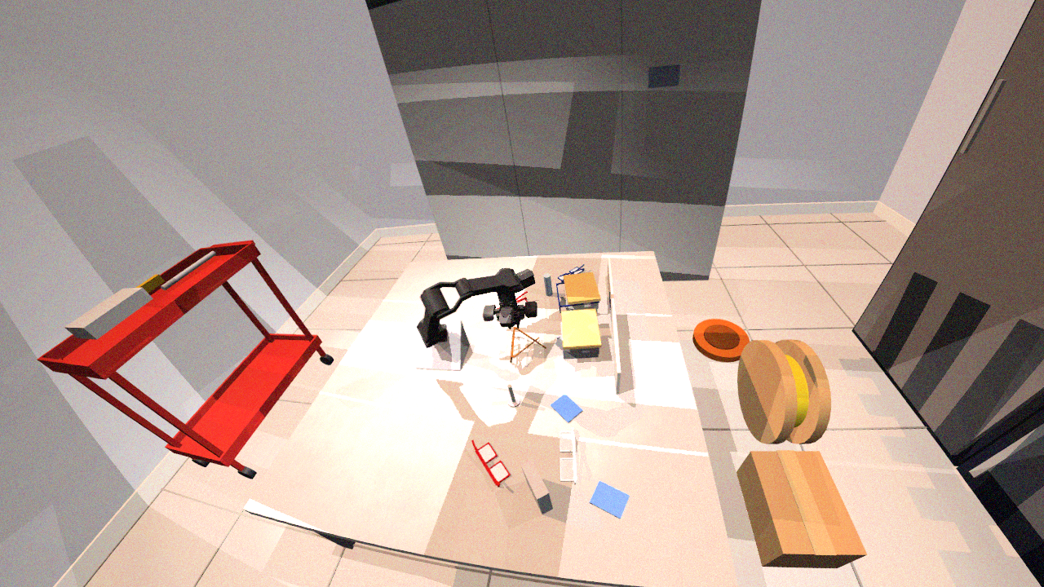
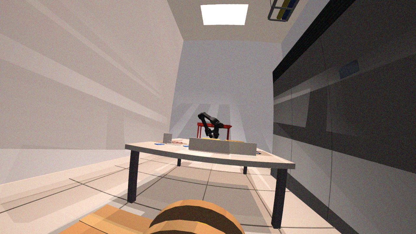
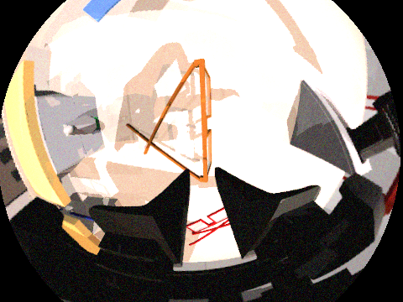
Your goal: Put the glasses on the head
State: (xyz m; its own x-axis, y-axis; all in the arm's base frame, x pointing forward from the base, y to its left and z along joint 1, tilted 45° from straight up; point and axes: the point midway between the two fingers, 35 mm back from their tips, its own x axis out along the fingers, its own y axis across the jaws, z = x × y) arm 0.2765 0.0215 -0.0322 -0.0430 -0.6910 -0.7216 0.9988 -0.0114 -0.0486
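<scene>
The tortoiseshell glasses [image 1: 524, 345] [image 3: 187, 117] lie on the table [image 1: 379, 452] [image 2: 203, 157] with their temples spread, orange-brown. My gripper [image 1: 513, 321] [image 2: 213, 135] [image 3: 201, 173] hangs right over them, its fingers narrowed but still apart. One hinge corner of the frame lies in the gap between the fingertips. A display head with a pale yellow top [image 1: 581, 328] [image 3: 27, 134] stands just right of the glasses; a small green tag [image 3: 99, 120] shows on its grey side. A second head with an orange top [image 1: 581, 287] stands behind it.
Red glasses [image 3: 207, 224] lie under the wrist, another red pair [image 1: 490, 461] at the front. A grey post [image 1: 512, 395], two blue cloths [image 1: 566, 407] [image 1: 609, 499] and a white wedge [image 1: 452, 349] [image 3: 316, 126] lie around. A low partition [image 1: 614, 321] [image 2: 222, 145] runs right of the heads.
</scene>
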